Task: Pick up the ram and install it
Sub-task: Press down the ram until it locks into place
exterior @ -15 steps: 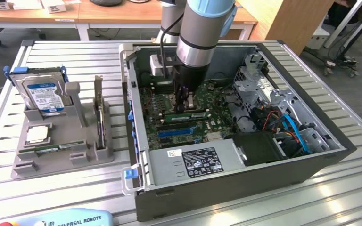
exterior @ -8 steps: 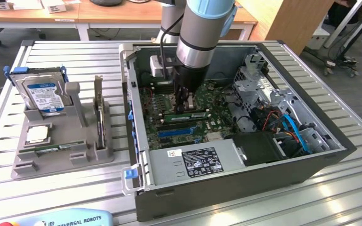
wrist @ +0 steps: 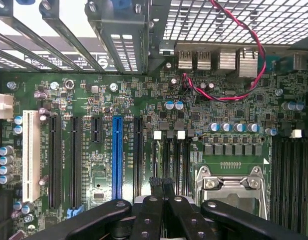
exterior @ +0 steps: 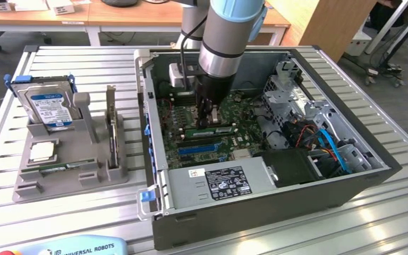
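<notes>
The gripper (exterior: 210,118) hung inside the open computer case (exterior: 346,183), low over the motherboard (exterior: 241,139), its fingers (wrist: 161,186) pressed together with nothing visibly pinched between them. A ram (exterior: 209,130) lay just beside the fingertips on the motherboard, its long axis running level towards the exterior view's right, apparently at its slot. Judged from that, the install step was in hand, and seating would call for an even downward press along the stick. Another ram (exterior: 110,125) stood edgewise in the grey holder (exterior: 69,178) outside the case
</notes>
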You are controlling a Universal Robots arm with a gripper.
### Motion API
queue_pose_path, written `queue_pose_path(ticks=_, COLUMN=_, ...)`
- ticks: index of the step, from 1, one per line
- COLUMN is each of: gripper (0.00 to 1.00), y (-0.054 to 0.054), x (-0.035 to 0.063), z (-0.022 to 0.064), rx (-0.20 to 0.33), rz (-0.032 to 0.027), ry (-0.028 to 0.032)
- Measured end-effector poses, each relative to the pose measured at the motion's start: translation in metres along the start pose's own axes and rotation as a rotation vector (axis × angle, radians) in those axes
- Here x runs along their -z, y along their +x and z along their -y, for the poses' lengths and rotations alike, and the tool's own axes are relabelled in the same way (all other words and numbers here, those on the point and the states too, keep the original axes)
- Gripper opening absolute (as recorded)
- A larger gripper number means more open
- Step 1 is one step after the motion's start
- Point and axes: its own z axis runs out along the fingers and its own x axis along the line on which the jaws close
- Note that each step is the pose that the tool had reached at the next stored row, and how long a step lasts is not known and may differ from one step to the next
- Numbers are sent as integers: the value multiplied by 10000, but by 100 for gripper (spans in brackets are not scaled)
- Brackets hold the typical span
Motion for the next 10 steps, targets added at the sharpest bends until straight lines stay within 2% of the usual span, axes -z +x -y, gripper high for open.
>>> queue_pose_path(ticks=10, gripper=10, y=1, x=-19, z=1, rx=0, rz=-2, ry=0)
